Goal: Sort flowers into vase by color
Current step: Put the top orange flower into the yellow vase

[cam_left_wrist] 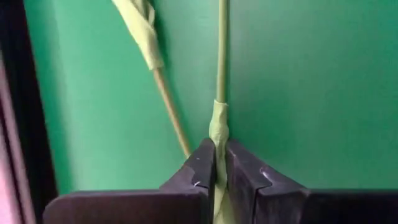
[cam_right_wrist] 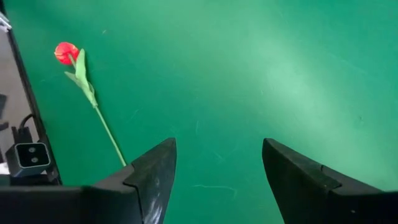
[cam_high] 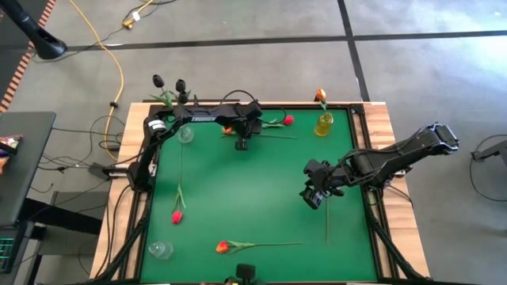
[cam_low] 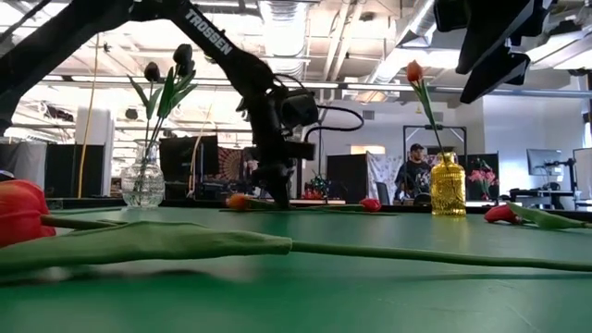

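- the green table (cam_high: 253,190) held most of the flowers loose: a red one (cam_high: 177,215) at the left, an orange one (cam_high: 223,247) near the front, and a red one (cam_high: 288,120) at the back.
- the right gripper (cam_high: 314,192) waited over the table's right part, jaws wide and empty.
- the left gripper (cam_left_wrist: 215,165) was down at the back, jaws pinched on a green stem (cam_left_wrist: 221,62); by my judgement a pick had just begun.
- done: 3 black tulips (cam_high: 169,82) stood in the clear vase (cam_low: 142,181), 1 orange tulip (cam_high: 320,95) in the yellow vase (cam_high: 324,124).
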You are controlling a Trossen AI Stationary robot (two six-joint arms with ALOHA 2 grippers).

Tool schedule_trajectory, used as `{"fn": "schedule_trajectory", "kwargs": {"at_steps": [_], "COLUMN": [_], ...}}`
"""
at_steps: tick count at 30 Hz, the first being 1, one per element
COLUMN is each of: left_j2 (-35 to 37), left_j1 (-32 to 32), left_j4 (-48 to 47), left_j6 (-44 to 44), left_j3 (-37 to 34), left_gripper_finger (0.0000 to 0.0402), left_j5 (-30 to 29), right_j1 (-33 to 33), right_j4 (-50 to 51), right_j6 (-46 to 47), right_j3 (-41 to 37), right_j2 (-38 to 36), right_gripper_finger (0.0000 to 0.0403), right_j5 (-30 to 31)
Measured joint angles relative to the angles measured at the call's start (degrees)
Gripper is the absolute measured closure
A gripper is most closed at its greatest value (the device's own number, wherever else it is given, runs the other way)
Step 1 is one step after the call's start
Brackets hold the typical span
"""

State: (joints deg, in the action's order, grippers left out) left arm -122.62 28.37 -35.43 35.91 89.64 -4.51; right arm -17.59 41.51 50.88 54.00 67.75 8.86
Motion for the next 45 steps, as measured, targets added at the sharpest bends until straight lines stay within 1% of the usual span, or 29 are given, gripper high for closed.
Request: {"fn": "schedule_trajectory", "kwargs": {"at_steps": [3, 6, 11, 14, 18, 20, 23, 27, 30, 32, 35, 38, 45], "left_j2": [0.44, 0.54, 1.01, 2.67, 6.06, 8.10, 10.57, 12.61, 13.33, 13.43, 13.46, 13.46, 13.46], "left_j1": [-1.21, -2.43, -4.76, -6.24, -8.61, -9.85, -11.46, -13.06, -13.97, -14.43, -14.83, -15.46, -18.21], "left_j4": [-4.67, -13.53, -24.20, -28.12, -30.86, -32.02, -35.43, -41.21, -43.58, -44.63, -45.90, -46.42, -46.37], "left_j6": [-0.15, -1.97, -3.79, -5.40, -8.61, -10.14, -11.56, -14.49, -16.87, -18.63, -21.53, -23.65, -24.76], "left_j3": [4.33, 9.60, 15.66, 17.05, 17.05, 17.07, 17.10, 17.10, 17.10, 17.10, 17.10, 17.10, 17.10], "left_gripper_finger": [0.0393, 0.0397, 0.0399, 0.0399, 0.0399, 0.0399, 0.0399, 0.0399, 0.0399, 0.0399, 0.0399, 0.0399, 0.0400], "left_j5": [-0.50, -0.07, 0.38, 1.70, 4.35, 4.53, 4.52, 4.47, 3.77, 3.74, 3.69, 2.86, 3.07], "right_j1": [0.28, 0.97, 2.07, 2.48, 2.82, 2.60, 2.60, 2.87, 3.90, 4.85, 6.65, 9.03, 14.88], "right_j4": [-0.65, -1.37, -1.32, -1.39, -2.17, -3.83, -8.20, -14.56, -18.50, -20.07, -21.76, -23.28, -25.19], "right_j6": [-1.61, -2.74, -2.86, -3.01, -7.69, -11.24, -19.04, -31.69, -41.25, -47.33, -55.35, -59.41, -59.73], "right_j3": [0.00, 0.00, 0.00, 0.00, 0.00, 0.00, 0.00, 0.00, 0.00, 0.00, 0.02, 0.04, 0.04], "right_j2": [0.00, 0.00, 0.00, 0.00, 0.00, 0.00, 0.00, 0.00, 0.00, 0.09, 1.09, 2.90, 10.08], "right_gripper_finger": [0.0137, 0.0137, 0.0137, 0.0137, 0.0137, 0.0137, 0.0137, 0.0137, 0.0137, 0.0137, 0.0137, 0.0137, 0.0137], "right_j5": [0.04, 0.04, 0.05, 0.04, 0.04, 0.06, 0.04, 0.07, 0.28, 1.84, 5.86, 8.25, 7.76]}}
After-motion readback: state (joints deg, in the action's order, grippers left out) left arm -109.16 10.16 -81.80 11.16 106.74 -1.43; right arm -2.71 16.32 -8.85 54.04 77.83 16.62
